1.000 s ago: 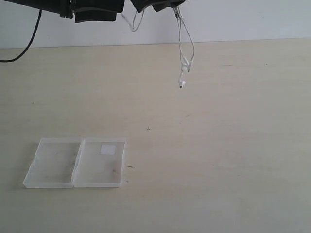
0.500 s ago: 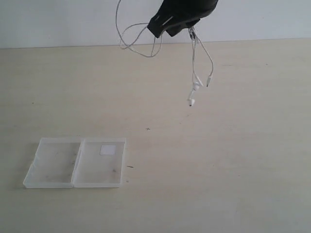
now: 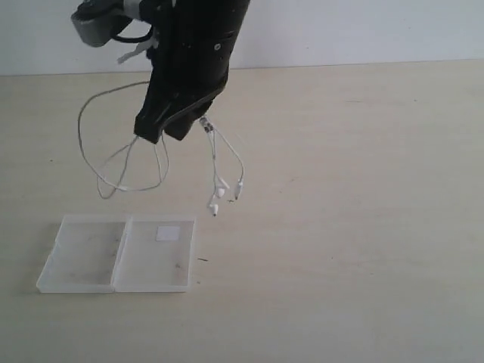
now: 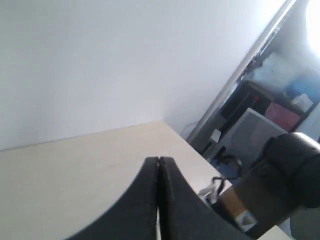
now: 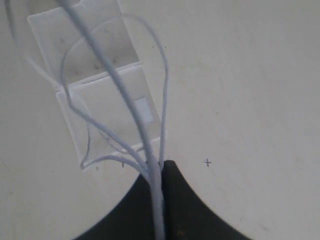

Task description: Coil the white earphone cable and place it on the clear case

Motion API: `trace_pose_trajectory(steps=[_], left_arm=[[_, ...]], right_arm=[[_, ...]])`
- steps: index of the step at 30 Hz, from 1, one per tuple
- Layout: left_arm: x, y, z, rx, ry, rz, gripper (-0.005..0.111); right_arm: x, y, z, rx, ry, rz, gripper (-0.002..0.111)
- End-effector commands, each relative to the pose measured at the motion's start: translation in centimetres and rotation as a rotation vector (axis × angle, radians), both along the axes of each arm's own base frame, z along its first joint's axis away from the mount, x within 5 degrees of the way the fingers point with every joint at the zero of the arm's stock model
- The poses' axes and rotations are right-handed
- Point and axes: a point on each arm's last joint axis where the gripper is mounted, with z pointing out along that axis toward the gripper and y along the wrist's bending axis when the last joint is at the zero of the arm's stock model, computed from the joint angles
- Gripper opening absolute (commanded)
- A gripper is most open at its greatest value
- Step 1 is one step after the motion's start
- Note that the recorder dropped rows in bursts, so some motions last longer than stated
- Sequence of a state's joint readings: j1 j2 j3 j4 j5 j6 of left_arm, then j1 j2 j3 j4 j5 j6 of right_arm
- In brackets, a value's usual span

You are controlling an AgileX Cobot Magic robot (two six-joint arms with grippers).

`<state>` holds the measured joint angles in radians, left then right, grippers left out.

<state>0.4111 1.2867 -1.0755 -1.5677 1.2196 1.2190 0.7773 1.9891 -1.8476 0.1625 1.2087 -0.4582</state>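
Setting: lab or workshop test room. Evidence: pale wooden counter (image 3: pixel 363 227) against plain white wall (image 3: pixel 378 30); metal frame rail (image 4: pixel 247 60); stacked storage boxes (image 4: pixel 281 116) beyond.

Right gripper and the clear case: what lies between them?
Only the white earphone cable itself: its loops and earbuds hang below the right gripper, short of the clear case. Otherwise bare tabletop, seen in the exterior view and the right wrist view.

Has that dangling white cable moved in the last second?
Yes. The white earphone cable has travelled left and down, toward the clear case, which has not shifted.
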Motion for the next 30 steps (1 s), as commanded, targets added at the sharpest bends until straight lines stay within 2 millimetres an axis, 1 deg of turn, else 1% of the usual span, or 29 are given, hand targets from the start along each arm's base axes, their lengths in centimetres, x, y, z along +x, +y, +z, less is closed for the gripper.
trace_pose_trajectory(steps=[1,4,5,7,8,9,10,12,14,15,16,17,22,23,24,26,30], left_arm=[[-4.0,-1.6,1.0,-0.010,-0.129,0.014,0.000],[-4.9,-1.9,0.5,-0.064,-0.142,0.024,0.000],[-4.9,-2.0,0.0,-0.093,-0.133,0.023,0.000],[-5.3,-2.5,-1.0,-0.091,-0.124,0.008,0.000],[-5.8,-3.0,-1.7,-0.081,-0.127,-0.004,0.000],[-6.3,-3.2,-1.8,-0.080,-0.129,-0.004,0.000],[-7.2,-3.6,-1.6,-0.069,-0.154,-0.005,0.000],[-8.1,-3.9,-1.0,-0.066,-0.176,-0.008,0.000],[-8.1,-3.9,-1.0,-0.085,-0.155,0.005,0.000],[-7.9,-3.6,-1.0,-0.082,-0.142,0.050,0.000],[-7.6,-2.9,-1.3,-0.020,-0.116,0.165,0.000],[-7.6,-2.5,-1.6,0.018,-0.096,0.225,0.000],[-7.5,-0.8,-3.2,0.182,0.066,0.446,0.000],[-7.2,0.5,-4.0,0.235,0.141,0.570,0.000],[-7.1,1.0,-4.3,0.253,0.169,0.617,0.000],[-6.9,1.3,-4.6,0.280,0.174,0.659,0.000],[-7.3,0.7,-4.8,0.310,0.129,0.658,0.000]], right_arm=[[-0.5,2.1,-0.5,-0.011,-0.012,0.056,0.000],[-0.8,2.6,0.0,0.006,-0.025,0.070,0.000],[-0.9,2.7,0.0,0.007,-0.026,0.072,0.000],[-0.8,2.9,-0.2,0.017,-0.023,0.070,0.000],[-0.8,3.2,-0.6,0.029,0.001,0.069,0.000],[-0.8,3.4,-0.9,0.033,0.015,0.068,0.000],[-1.1,3.8,-1.1,0.042,0.029,0.073,0.000],[-1.6,4.7,-1.6,0.050,0.016,0.093,0.000],[-1.8,5.5,-2.1,0.059,-0.001,0.103,0.000],[-1.8,5.6,-2.4,0.058,0.002,0.102,0.000],[-1.7,5.8,-2.8,0.062,0.012,0.100,0.000],[-1.7,5.9,-2.9,0.065,0.013,0.098,0.000],[-1.6,6.1,-3.3,0.074,0.003,0.124,0.000],[-1.5,6.2,-3.4,0.077,0.000,0.123,0.000],[-1.5,6.2,-3.5,0.076,0.000,0.123,0.000],[-1.4,6.3,-3.5,0.084,-0.010,0.120,0.000],[-1.3,6.5,-3.8,0.090,-0.003,0.117,0.000]])
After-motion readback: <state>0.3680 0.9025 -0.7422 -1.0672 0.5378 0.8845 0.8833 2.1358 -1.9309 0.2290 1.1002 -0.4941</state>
